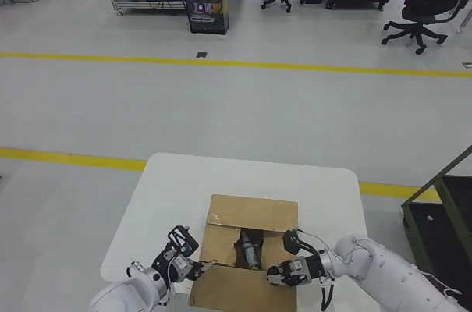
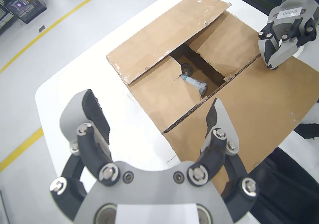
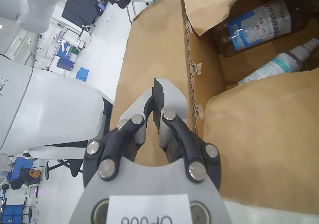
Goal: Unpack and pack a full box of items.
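A brown cardboard box [image 1: 251, 214] stands on the white table [image 1: 173, 203], its flaps partly folded over a gap in the middle. Through the gap I see a bottle [image 1: 250, 249]. The right wrist view shows a brown bottle with a blue label [image 3: 259, 28] and a white spray bottle [image 3: 281, 62] lying inside. My left gripper [image 2: 154, 112] is open, hovering over the box's near left corner, holding nothing. My right gripper [image 3: 154, 95] is shut, its tips on the near flap [image 2: 261, 110] close to the flap's edge; it also shows as the right gripper [image 2: 271, 65].
A green metal cart [image 1: 446, 203] stands right of the table. The table has bare surface to the left of the box and beyond it. The box's near flap hangs past the table's front edge.
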### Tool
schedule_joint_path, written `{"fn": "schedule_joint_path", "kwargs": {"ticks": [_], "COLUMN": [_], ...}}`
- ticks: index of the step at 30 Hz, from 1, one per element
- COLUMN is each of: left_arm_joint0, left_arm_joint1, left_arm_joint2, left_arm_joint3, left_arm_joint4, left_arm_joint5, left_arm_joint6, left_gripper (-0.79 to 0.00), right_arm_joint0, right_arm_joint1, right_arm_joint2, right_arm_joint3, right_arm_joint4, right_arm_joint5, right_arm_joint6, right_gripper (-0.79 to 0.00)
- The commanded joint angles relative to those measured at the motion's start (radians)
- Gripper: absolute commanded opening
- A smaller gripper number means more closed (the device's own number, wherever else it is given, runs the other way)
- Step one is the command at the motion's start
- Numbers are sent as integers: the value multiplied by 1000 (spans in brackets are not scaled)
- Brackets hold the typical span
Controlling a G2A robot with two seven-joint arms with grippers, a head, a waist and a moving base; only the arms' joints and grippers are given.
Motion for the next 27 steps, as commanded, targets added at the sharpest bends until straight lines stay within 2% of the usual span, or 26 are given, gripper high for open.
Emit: {"fn": "schedule_joint_path", "kwargs": {"ticks": [1,8,10,12,13,14,16,18,20,21,22,27], "left_arm_joint0": [-3,-14,-17,-20,-22,-24,-27,-31,-33,-34,-36,-43], "left_arm_joint1": [0,1,1,1,1,1,1,1,0,0,0,1], "left_arm_joint2": [3,11,14,16,17,18,20,22,24,26,26,29], "left_arm_joint3": [3,12,16,18,19,19,21,23,26,27,29,42], "left_arm_joint4": [-2,-5,-8,-10,-12,-13,-15,-19,-24,-33,-39,-45], "left_arm_joint5": [6,20,26,30,33,36,44,49,55,56,56,60], "left_arm_joint6": [0,8,11,14,16,18,21,25,29,33,36,42], "left_gripper": [0,0,0,0,0,0,0,0,0,0,0,0], "right_arm_joint0": [5,18,14,3,-5,-15,-34,-57,-84,-100,-117,-190], "right_arm_joint1": [-5,-14,-4,8,17,28,50,71,89,96,101,114], "right_arm_joint2": [-6,-4,23,49,68,86,132,184,238,265,288,354], "right_arm_joint3": [10,10,2,-8,-18,-24,-17,-3,13,18,17,-44], "right_arm_joint4": [-22,-70,-91,-107,-112,-124,-154,-196,-250,-270,-307,-452], "right_arm_joint5": [0,0,0,0,0,0,0,0,0,1,13,104], "right_arm_joint6": [-10,-99,-161,-211,-245,-271,-326,-387,-455,-499,-532,-637], "right_gripper": [-785,-785,-686,-680,-643,-563,-560,-431,-394,-22,0,0]}}
